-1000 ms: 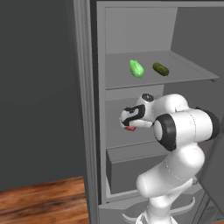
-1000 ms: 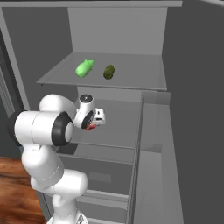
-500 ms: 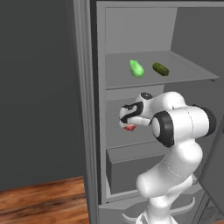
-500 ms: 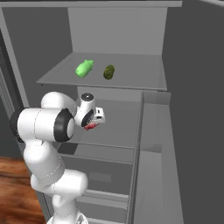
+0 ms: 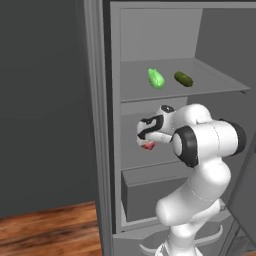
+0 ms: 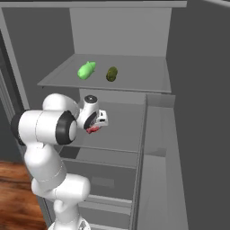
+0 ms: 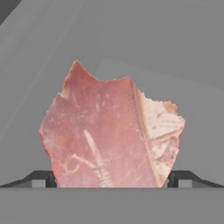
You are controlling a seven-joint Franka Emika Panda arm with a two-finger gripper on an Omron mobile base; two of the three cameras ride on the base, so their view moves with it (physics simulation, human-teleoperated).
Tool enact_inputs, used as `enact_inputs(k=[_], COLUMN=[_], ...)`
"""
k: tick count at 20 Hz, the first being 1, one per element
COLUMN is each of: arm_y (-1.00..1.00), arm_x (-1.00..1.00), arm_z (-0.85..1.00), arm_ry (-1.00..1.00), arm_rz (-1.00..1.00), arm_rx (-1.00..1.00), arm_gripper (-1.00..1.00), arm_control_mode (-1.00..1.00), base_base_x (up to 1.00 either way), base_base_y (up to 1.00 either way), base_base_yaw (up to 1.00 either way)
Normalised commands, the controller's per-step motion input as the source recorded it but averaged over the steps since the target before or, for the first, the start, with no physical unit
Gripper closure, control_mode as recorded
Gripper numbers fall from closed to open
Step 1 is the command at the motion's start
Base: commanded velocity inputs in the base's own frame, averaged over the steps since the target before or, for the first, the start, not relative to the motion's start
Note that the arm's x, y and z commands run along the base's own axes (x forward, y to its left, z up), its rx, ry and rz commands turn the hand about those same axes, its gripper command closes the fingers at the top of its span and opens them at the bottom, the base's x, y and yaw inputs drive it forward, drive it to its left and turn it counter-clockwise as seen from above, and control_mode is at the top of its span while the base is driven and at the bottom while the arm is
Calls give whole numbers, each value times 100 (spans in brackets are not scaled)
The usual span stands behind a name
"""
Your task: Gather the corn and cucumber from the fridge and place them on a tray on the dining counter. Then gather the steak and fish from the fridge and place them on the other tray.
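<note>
Both pincer [image 7: 112,180] tips flanking steak [image 7: 109,140] edges

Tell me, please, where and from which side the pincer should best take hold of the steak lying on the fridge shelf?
Across its width, coming straight down onto its broad face. The steak is a flat slab lying on the grey shelf, and the open pincer already has a finger at each side edge, so closing there should probably pinch it.
</note>
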Motion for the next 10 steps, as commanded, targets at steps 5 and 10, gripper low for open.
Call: enact_inputs(k=[5, 10], arm_y=[16, 5], arm_x=[-10, -27], arm_z=[-54, -34], arm_ry=[4, -1], arm_rz=[0, 2], arm_rx=[0, 0], arm_gripper=[100, 100], arm_control_mode=[-100, -100], base_base_x=[0, 0], base_base_y=[0, 0], base_base_yaw=[0, 0])
